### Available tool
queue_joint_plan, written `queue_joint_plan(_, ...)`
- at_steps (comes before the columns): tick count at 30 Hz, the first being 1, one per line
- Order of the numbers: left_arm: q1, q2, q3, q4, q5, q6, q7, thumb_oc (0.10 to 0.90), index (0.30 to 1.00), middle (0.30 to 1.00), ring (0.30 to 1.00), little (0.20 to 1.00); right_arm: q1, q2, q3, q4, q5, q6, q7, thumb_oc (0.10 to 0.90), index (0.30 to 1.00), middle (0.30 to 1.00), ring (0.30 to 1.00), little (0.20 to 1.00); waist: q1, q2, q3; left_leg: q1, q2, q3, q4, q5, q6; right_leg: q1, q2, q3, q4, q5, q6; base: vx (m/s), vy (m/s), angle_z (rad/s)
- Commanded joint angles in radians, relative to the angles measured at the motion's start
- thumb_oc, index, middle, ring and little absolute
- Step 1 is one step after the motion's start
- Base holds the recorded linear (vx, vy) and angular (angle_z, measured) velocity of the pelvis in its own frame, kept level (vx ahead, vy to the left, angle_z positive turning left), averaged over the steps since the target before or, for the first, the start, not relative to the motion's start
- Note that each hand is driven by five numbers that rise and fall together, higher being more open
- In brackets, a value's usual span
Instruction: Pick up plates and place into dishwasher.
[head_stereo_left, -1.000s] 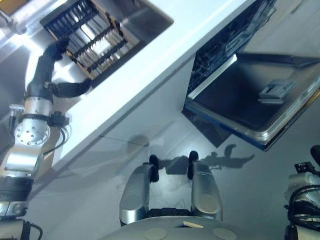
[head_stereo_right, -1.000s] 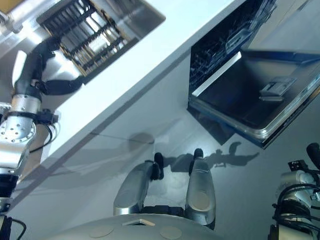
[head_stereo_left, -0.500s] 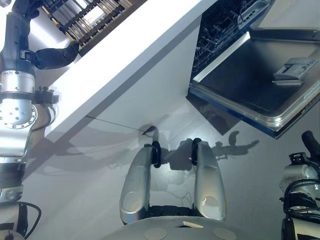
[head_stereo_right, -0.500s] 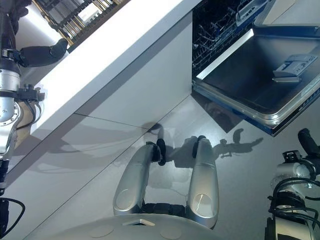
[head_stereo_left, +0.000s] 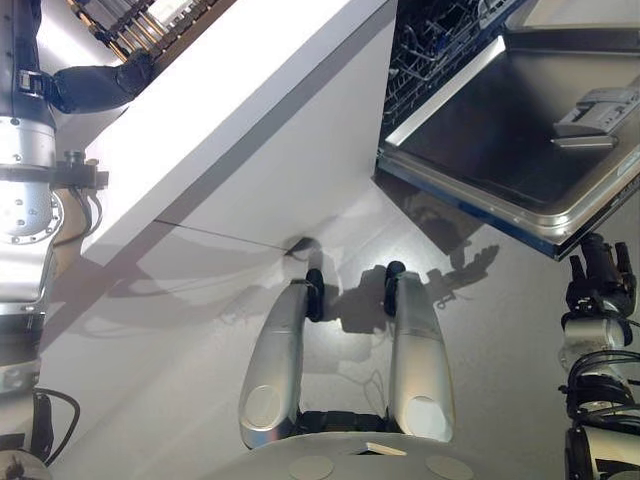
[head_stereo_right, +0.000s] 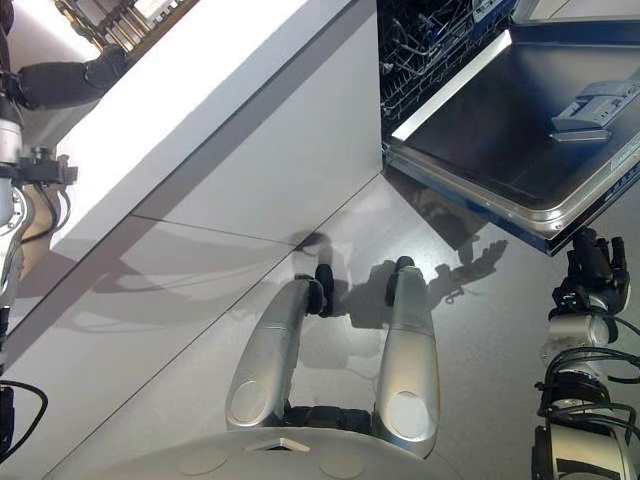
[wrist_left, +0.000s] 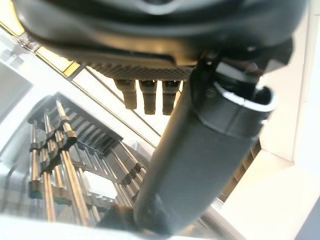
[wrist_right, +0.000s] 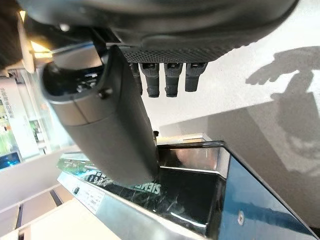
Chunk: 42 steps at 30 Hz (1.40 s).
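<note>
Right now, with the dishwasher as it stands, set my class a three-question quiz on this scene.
1. True or false: the dishwasher door is folded down open.
2. Which hand shows above the dish rack in the sink: A the left hand, B the right hand?
3. Fill in: both hands hold ____.

Key: 1 true; 2 A; 3 nothing. Each hand's fingers are straight, holding no plate.
</note>
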<state>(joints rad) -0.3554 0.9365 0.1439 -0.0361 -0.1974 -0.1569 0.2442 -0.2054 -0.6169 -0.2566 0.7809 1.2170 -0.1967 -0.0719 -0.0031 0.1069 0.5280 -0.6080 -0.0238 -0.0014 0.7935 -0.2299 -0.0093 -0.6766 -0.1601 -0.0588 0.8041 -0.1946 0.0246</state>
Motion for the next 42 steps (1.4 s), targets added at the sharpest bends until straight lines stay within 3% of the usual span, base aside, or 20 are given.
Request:
queue_joint_plan(1,0.037,-0.061,-0.123,0.038,0.032,-0.001,0.008,0.800,0.900,0.900,0.900,0.900,-0.207,-0.051,0.120,-0.056,-0.024,0.034,0.143,0.800,0.900,0.900,0.900,0.900,0.016,-0.004,-0.008,0.003,-0.033,0.038,0.012,0.015,0.043,0.058,0.023,-0.033,0.077,-0.028,-0.046,0.01,0.028,-0.09)
queue_joint_plan(7,0.041,-0.064,-0.115,0.047,0.040,0.002,0.001,0.800,0.900,0.900,0.900,0.900,-0.294,-0.035,0.179,-0.207,0.054,0.059,0.281,0.800,0.900,0.900,0.900,0.900,0.034,-0.012,-0.008,0.009,-0.039,0.031,-0.006,0.018,0.050,0.057,0.020,-0.038,0.063,-0.013,-0.038,0.01,0.030,-0.17)
queue_joint_plan(16,0.032,-0.068,-0.115,0.090,0.026,-0.006,-0.024,0.800,0.900,0.900,0.900,0.900,-0.456,-0.030,0.303,-0.384,-0.011,0.122,0.385,0.800,0.900,0.900,0.900,0.900,0.062,-0.024,-0.008,0.026,-0.046,0.025,-0.021,0.019,0.064,0.065,0.022,-0.038,0.035,0.015,-0.023,0.03,0.054,-0.16)
queue_joint_plan(32,0.043,-0.080,-0.128,0.146,-0.005,-0.024,-0.053,0.800,0.900,0.900,0.900,0.900,-0.565,0.009,0.403,-0.631,-0.088,0.147,0.375,0.800,0.900,0.900,0.900,0.900,0.104,-0.052,-0.008,0.095,-0.080,0.025,-0.077,0.031,0.088,0.136,0.022,-0.025,-0.064,0.077,0.005,0.06,0.081,-0.04)
queue_joint_plan(42,0.068,-0.088,-0.124,0.141,0.011,-0.018,-0.048,0.800,0.900,0.900,0.900,0.900,-0.595,0.024,0.425,-0.676,-0.106,0.158,0.343,0.800,0.900,0.900,0.900,0.900,0.121,-0.055,-0.008,0.146,-0.081,0.021,-0.129,0.041,0.102,0.177,0.019,-0.016,-0.108,0.109,0.029,0.05,0.047,0.06)
